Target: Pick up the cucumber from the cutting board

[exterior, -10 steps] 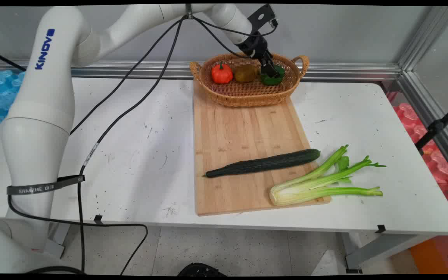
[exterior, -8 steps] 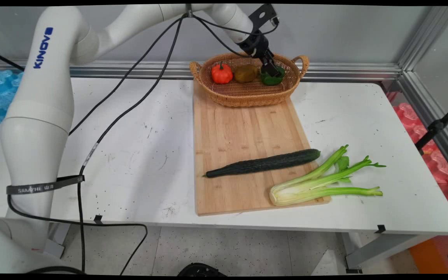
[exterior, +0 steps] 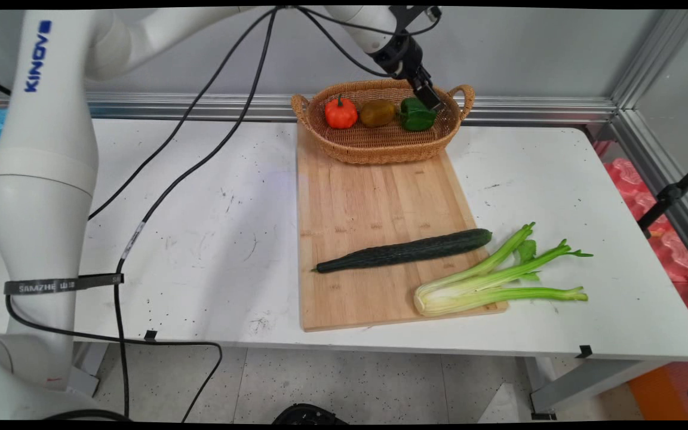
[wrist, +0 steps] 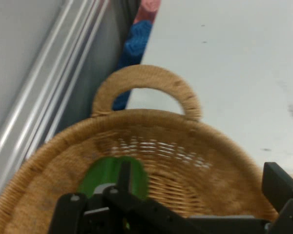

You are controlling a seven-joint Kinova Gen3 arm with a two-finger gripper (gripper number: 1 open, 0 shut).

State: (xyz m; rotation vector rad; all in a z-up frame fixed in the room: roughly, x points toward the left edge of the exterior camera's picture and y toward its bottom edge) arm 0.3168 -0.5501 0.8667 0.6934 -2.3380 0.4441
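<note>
The hand [exterior: 429, 97] is hung just above the green pepper [exterior: 415, 116] at the right end of the wicker basket [exterior: 380, 149] on the counter [exterior: 200, 239], fingers spread and holding nothing, pepper resting free beside kiwi [exterior: 377, 113].

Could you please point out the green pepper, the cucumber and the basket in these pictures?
pepper [exterior: 415, 117], main view, on its front face.
cucumber [exterior: 404, 251], main view, middle of its length.
basket [exterior: 380, 152], main view, on its near wall.
</note>
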